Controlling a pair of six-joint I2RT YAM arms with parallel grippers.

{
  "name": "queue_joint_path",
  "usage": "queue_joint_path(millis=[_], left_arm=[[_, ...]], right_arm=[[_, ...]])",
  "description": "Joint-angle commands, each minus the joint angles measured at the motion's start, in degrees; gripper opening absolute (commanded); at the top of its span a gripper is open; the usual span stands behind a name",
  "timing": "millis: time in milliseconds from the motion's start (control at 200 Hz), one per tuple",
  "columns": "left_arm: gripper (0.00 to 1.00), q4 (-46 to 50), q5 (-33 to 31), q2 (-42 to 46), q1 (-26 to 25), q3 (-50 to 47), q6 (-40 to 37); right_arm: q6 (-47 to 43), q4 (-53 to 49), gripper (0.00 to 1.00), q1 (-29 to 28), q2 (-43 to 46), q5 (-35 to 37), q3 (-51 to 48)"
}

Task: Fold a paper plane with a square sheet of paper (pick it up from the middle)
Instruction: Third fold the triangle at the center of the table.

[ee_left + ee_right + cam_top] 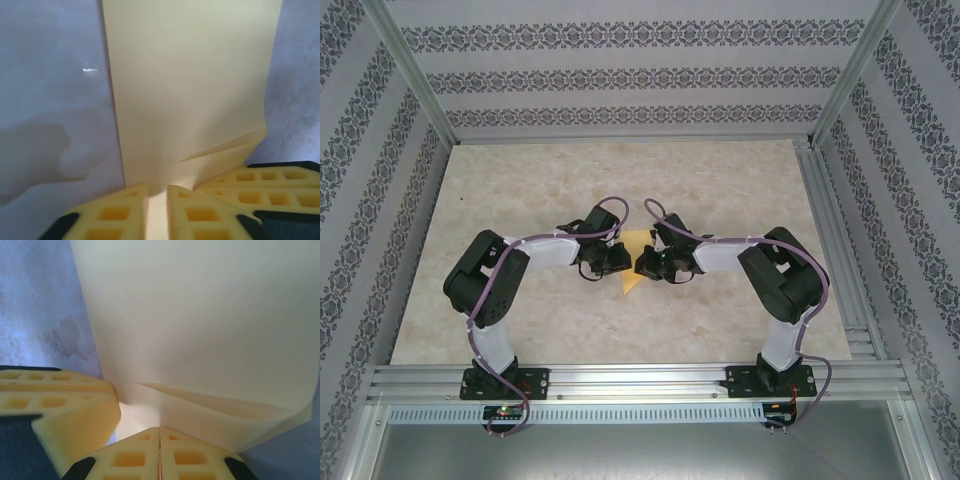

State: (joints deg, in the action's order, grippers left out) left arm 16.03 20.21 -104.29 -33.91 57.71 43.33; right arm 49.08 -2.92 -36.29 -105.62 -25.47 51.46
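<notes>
The yellow-orange sheet of paper point(631, 282) is folded into layers and lies between my two grippers at the table's middle. My left gripper point(617, 262) meets it from the left. In the left wrist view its pads point(125, 210) stand a narrow gap apart, with the paper point(190, 90) running through that gap point(157, 192). My right gripper point(646, 265) comes from the right. In the right wrist view its jaws point(160, 432) are pressed together on the paper's edge point(210, 340). A folded flap bulges beside each grip. Each wrist view also catches the other gripper's yellow finger point(265, 187) point(55, 405).
The marble-patterned tabletop point(720, 180) lies beneath the grippers, with free room behind and to both sides. Aluminium rails point(840, 260) frame the right side and front edge. Patterned walls enclose the back and sides.
</notes>
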Motion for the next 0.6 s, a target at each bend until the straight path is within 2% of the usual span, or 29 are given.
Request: queue_joint_path(millis=[0,140,280,425,594], left_arm=[[0.24,-1.0,-0.2,4.1,-2.0,0.0,-0.1],[0.25,-3.7,-0.8,7.9,-3.5,-4.8,3.0],[0.16,-6.3,-0.6,10.1,-3.8,-9.0,6.0],[0.11,-9.0,1.4,9.2,-4.8,-10.3,7.5],[0.1,-10.9,2.5,6.9,-5.3,-10.1,8.4]], right_arm=[[3.6,-0.5,0.08,-0.8,-0.4,5.2,-2.2],[6.6,1.6,0.08,-0.7,0.1,5.9,-3.6],[7.7,2.3,0.08,-0.5,-0.1,5.8,-4.0],[8.4,3.2,0.08,-0.2,-0.3,5.4,-4.4],[8.6,3.5,0.08,-0.1,-0.5,5.0,-4.4]])
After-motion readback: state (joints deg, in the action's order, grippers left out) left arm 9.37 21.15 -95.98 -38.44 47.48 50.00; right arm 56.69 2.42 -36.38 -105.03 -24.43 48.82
